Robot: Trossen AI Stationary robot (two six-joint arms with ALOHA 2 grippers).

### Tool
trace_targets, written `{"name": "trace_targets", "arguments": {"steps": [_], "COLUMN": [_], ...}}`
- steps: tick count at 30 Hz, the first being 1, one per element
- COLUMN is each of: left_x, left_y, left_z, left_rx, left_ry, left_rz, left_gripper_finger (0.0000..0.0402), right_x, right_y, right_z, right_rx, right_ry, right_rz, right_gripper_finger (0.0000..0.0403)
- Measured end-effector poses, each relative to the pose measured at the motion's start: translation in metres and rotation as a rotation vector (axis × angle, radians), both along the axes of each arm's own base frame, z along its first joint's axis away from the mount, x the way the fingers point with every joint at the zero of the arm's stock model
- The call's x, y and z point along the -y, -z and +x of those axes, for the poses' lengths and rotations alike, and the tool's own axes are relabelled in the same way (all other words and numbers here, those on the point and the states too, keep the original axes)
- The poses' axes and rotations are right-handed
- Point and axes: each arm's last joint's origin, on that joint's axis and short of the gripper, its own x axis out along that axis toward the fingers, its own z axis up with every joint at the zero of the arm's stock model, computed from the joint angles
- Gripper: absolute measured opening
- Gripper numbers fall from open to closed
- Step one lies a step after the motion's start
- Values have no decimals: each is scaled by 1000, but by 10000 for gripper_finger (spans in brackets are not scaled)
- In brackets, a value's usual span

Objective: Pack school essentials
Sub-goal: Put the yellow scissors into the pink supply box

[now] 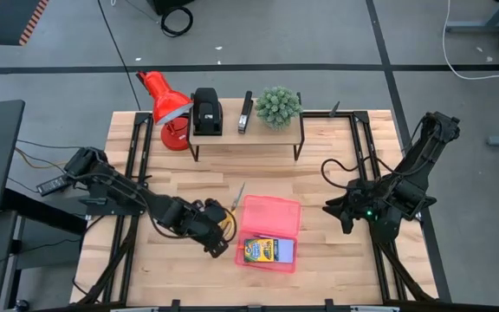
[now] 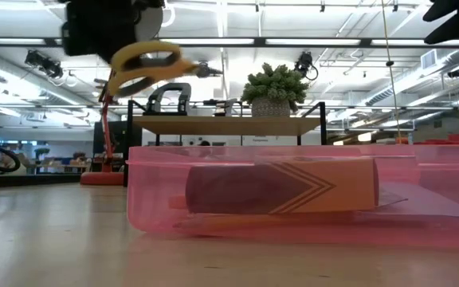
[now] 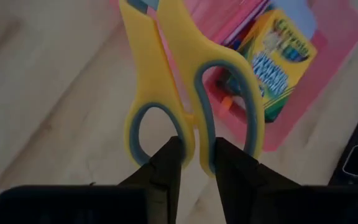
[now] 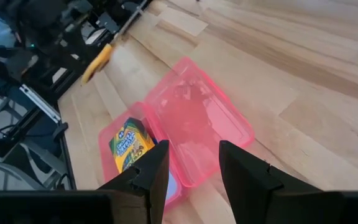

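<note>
My left gripper (image 1: 217, 227) has its jaws clamped on the handle of the yellow-handled scissors (image 3: 185, 93), held clear above the counter (image 1: 319, 165) near the middle of its front half. Their long axis runs away from my jaws, blades pointing toward the back edge. The open pink box (image 1: 271, 227) lies just to the right, crayon box (image 1: 267, 250) already inside, so I judge a short rightward carry is next. My right gripper (image 4: 191, 163) waits beyond the box toward the right edge, jaws apart and empty.

floor (image 1: 319, 35): grey concrete | ceiling lights (image 2: 293, 41): long strips | table (image 1: 319, 173): wood
</note>
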Motion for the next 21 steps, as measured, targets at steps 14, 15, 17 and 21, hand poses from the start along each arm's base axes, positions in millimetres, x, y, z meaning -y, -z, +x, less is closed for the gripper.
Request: {"name": "trace_targets", "arguments": {"steps": [14,15,17,21], "left_x": [0,1,2,6], "left_y": [-19,-18,-16,-14], "left_z": [20,20,23,30], "left_rx": [162,158,167,214], "left_ry": [377,402,441,495], "left_rz": [171,178,195,222], "left_gripper_finger": [88,87,84,84], "right_x": [-7,-7,-8,-9], "right_y": [6,6,5,4], "right_z": [5,5,6,7], "right_rx": [-11,-8,2,19], "right_ry": [21,21,20,24], "right_rz": [21,26,40,60], "right_gripper_finger": [147,147,147,147]}}
